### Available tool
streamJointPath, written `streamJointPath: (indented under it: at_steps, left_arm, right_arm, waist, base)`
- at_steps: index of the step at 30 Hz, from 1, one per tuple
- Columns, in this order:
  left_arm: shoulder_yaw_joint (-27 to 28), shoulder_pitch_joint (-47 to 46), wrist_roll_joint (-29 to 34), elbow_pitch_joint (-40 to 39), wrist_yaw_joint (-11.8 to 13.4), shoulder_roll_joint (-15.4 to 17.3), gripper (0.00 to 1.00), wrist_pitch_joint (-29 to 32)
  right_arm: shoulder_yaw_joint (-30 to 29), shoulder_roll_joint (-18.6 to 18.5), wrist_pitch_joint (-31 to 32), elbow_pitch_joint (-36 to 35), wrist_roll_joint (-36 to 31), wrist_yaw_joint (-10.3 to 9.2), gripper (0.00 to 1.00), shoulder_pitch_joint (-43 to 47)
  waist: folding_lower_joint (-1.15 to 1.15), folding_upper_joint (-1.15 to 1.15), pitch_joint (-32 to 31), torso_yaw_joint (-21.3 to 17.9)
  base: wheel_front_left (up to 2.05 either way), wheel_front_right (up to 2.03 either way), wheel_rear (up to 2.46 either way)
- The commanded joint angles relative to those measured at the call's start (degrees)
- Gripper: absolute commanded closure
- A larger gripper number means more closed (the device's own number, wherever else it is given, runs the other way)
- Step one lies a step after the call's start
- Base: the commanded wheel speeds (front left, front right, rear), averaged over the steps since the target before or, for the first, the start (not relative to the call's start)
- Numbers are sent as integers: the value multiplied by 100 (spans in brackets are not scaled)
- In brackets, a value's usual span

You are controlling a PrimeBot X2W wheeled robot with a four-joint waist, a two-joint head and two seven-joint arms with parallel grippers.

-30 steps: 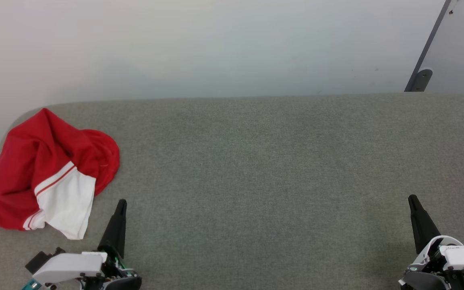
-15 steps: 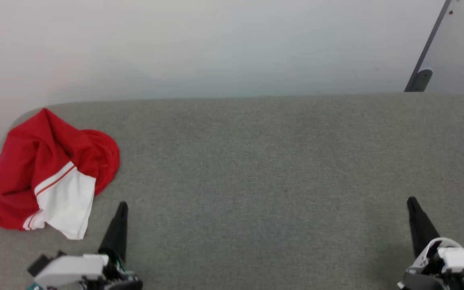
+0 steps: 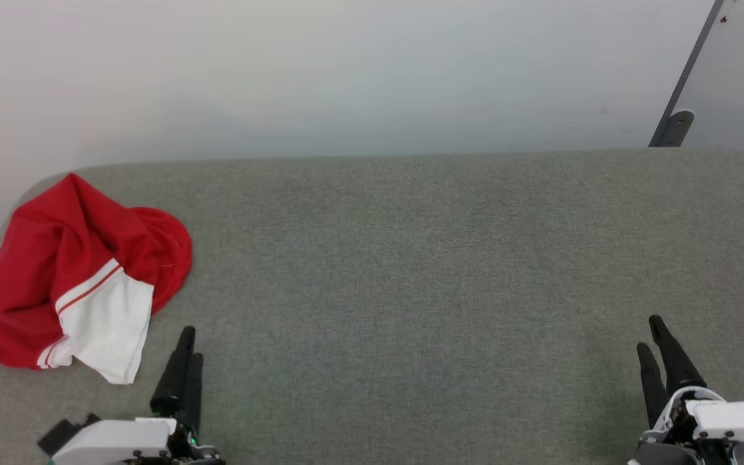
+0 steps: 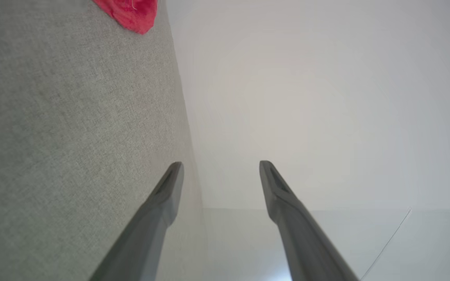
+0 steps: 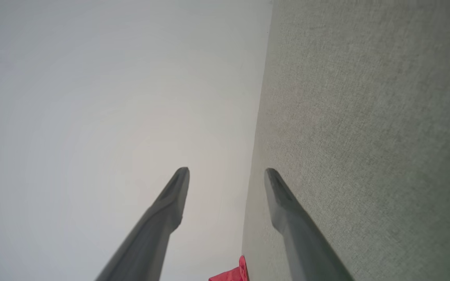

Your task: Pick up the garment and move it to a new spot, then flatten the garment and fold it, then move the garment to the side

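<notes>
The garment [image 3: 49, 252] lies crumpled at the far left of the grey felt table [image 3: 411, 258], bright red with a white striped cuff panel [image 3: 107, 323] on its near side. A corner of the garment [image 4: 131, 13] shows at the top of the left wrist view, and a scrap of the garment [image 5: 231, 275] at the bottom of the right wrist view. My left gripper [image 3: 191, 343] stands open just right of the cuff, apart from it and holding nothing. The left gripper [image 4: 220, 163] has a wide gap between its fingers. My right gripper [image 3: 648, 332] is open and empty at the near right, as the right gripper [image 5: 227, 169] also shows.
A pale wall rises behind the table's far edge. A dark slanted post with a bracket [image 3: 674, 127] stands at the far right corner. The table's left edge runs close beside the garment.
Both grippers have gone from shut to open, each single dark point splitting into two fingers. Both have dropped slightly toward the near edge. The garment has not moved.
</notes>
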Motion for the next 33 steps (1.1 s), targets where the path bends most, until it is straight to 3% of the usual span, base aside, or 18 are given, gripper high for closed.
streamJointPath:
  at_steps: [1, 13, 33]
  left_arm:
    - [-25, -162, 149, -98, -12, 95, 0, -60]
    - [-131, -283, 1534, -58, 51, 313, 0, -406]
    - [-247, -285, 4282, -173, 290, 567, 0, -827]
  right_arm:
    - [71, -69, -58, -42, -89, 24, 0, -228]
    - [636, -414, -434, 289, -1245, 30, 0, -642]
    - [306, -388, -853, 213, -4542, 38, 0, -861]
  waist:
    - [0, 0, 0, 1]
    - [0, 0, 7, 8]
    - [0, 0, 36, -6]
  base:
    - [0, 0, 0]
    - [0, 0, 0]
    - [0, 0, 0]
